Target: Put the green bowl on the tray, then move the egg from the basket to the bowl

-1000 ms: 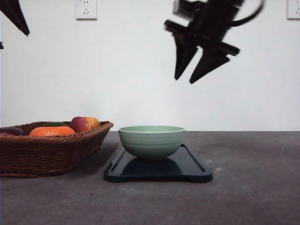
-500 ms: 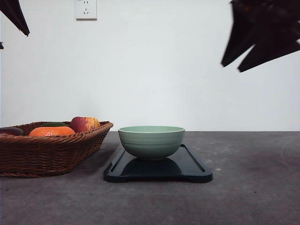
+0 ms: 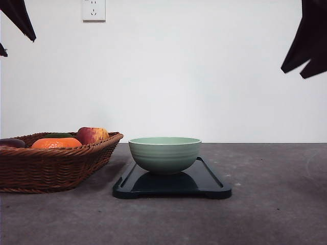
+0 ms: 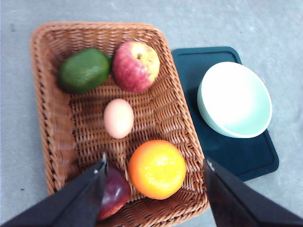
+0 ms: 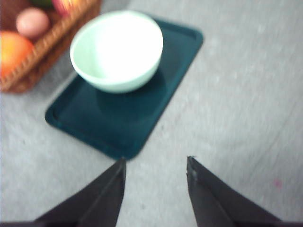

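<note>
The pale green bowl [image 3: 164, 153] stands upright on the dark tray [image 3: 209, 184], empty inside [image 4: 234, 99] [image 5: 117, 49]. The wicker basket [image 3: 51, 166] is left of the tray. A tan egg [image 4: 118, 118] lies in the middle of the basket [image 4: 52, 118], also seen as an egg [image 5: 32, 22] at the corner of the right wrist view. My left gripper [image 4: 155, 163] hangs open high above the basket, seen at the upper left [image 3: 18, 43]. My right gripper [image 3: 292, 73] is open and high at the upper right, away from the tray [image 5: 123, 118], holding nothing [image 5: 155, 161].
In the basket around the egg lie a green avocado [image 4: 84, 70], a red-yellow apple [image 4: 136, 66], an orange [image 4: 157, 169] and a dark red fruit [image 4: 115, 193]. Grey tabletop stretches right of the tray. A white wall with a socket [image 3: 93, 10] stands behind.
My right gripper has swung from above the bowl to the far upper right. The bowl stays put on the tray. The left gripper has barely moved.
</note>
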`<state>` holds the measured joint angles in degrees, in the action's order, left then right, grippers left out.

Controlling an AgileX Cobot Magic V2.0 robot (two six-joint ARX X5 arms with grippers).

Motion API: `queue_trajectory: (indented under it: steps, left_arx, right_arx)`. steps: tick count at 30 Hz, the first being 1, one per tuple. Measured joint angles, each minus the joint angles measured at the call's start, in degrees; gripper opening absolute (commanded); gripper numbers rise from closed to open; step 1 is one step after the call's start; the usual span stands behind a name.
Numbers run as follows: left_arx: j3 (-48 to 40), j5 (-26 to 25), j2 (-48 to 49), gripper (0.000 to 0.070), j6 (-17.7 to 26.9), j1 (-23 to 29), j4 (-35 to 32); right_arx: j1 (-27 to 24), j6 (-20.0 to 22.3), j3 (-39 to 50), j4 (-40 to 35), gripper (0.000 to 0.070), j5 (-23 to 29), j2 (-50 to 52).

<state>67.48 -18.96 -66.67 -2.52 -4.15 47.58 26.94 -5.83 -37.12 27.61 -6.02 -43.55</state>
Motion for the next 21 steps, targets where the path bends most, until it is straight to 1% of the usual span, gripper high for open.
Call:
queue_trajectory:
  steps: [4, 9, 12, 17, 21]
  left_arx:
    - [0.5, 4.9, -3.6, 0.0397, 0.0, -2.1, -0.1]
    - [1.9, 11.2, -11.9, 0.0407, 1.3, -6.1, -0.1]
    - [3.5, 11.9, -17.6, 0.0445, 1.9, -7.4, -1.1]
    - [6.3, 14.6, -25.9, 0.0445, 2.5, -8.7, -3.1]
    - [9.0, 14.8, -31.1, 0.0445, 2.6, -8.9, -4.6]
  right_arx:
    - [0.0, 0.0, 0.0, -0.4, 0.0252, 0.0, -0.2]
    - [0.0, 0.0, 0.0, -0.4, 0.0252, 0.0, -0.2]
    - [0.0, 0.0, 0.0, 0.0, 0.0252, 0.0, -0.2]
    - [0.0, 0.0, 0.0, 0.0, 0.0252, 0.0, -0.2]
    - [0.0, -0.2, 0.0, 0.0, 0.0252, 0.0, -0.2]
